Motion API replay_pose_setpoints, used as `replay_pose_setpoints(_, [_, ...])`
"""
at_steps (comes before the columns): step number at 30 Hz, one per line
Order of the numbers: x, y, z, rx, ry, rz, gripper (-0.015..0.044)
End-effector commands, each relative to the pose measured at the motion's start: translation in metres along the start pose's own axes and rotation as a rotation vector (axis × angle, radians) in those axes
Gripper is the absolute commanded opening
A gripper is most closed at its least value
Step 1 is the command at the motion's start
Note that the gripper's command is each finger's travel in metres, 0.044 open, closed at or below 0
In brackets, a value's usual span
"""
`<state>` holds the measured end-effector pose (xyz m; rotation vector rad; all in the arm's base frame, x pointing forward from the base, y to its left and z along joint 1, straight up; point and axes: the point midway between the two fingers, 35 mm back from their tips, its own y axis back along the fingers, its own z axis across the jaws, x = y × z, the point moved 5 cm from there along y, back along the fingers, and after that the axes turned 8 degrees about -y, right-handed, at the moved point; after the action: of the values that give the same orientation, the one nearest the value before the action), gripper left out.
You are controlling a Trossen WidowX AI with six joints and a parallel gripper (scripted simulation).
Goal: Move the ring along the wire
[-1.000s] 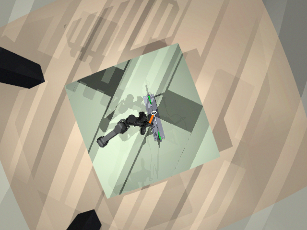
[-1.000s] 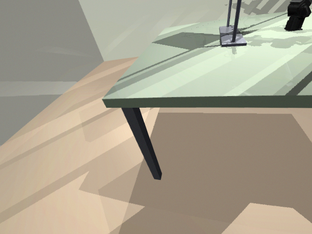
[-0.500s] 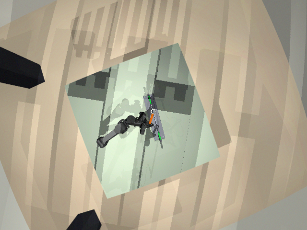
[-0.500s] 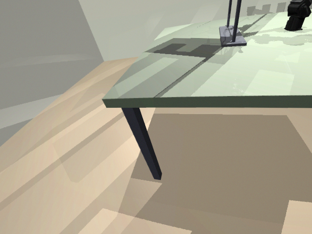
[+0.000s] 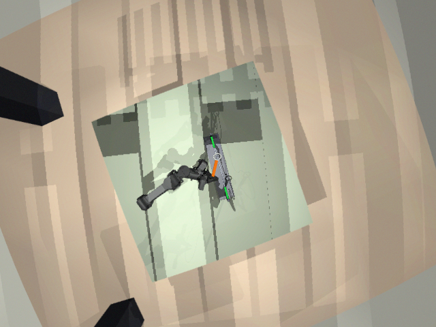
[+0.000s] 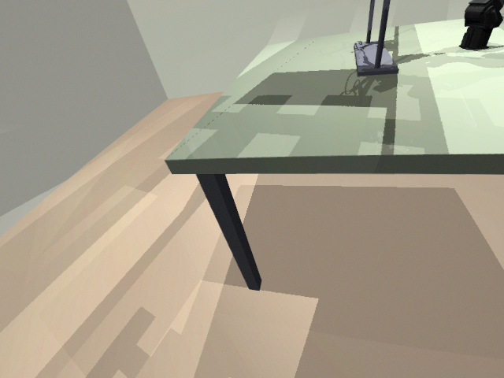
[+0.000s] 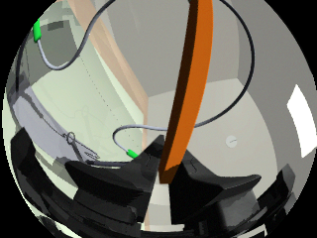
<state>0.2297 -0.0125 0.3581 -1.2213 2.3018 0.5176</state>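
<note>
My gripper (image 5: 213, 178) (image 7: 165, 139) is shut on the orange handle (image 5: 214, 167) (image 7: 190, 84), near its lower end in the wrist view. The white ring (image 5: 213, 157) is seen from above over the grey stretch of wire, nearer the upper green part (image 5: 212, 142) than the lower green part (image 5: 226, 193). The ring is outside the wrist view; whether it touches the wire cannot be told. The grey wire (image 7: 57, 67) curves widely around the handle in the wrist view, between two green parts, one at upper left (image 7: 37, 30) and one beside the fingers.
The purple-grey base (image 5: 210, 154) (image 6: 366, 57) carries a near post (image 6: 382, 36) and a far post (image 6: 369, 20); their tops are outside the exterior view. The arm's foot (image 5: 143, 202) (image 6: 475, 37) stands on the pale green table (image 5: 176, 228) (image 6: 317, 142). Shadows cross it.
</note>
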Motion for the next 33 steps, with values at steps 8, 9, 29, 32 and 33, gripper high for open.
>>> replay_pose_setpoints(8, [0.0012,-0.0006,-0.0030,0.067,0.133,-0.024,-0.0150])
replay_pose_setpoints(9, [0.0012,-0.0007,-0.0032,0.073,0.145,-0.026,-0.0150])
replay_pose_setpoints(29, [0.0007,-0.0015,-0.0087,0.189,0.385,-0.074,-0.0150])
replay_pose_setpoints(32, [0.0005,-0.0016,-0.0095,0.206,0.421,-0.081,-0.0150])
replay_pose_setpoints(33, [0.0005,-0.0016,-0.0098,0.212,0.433,-0.084,-0.0150])
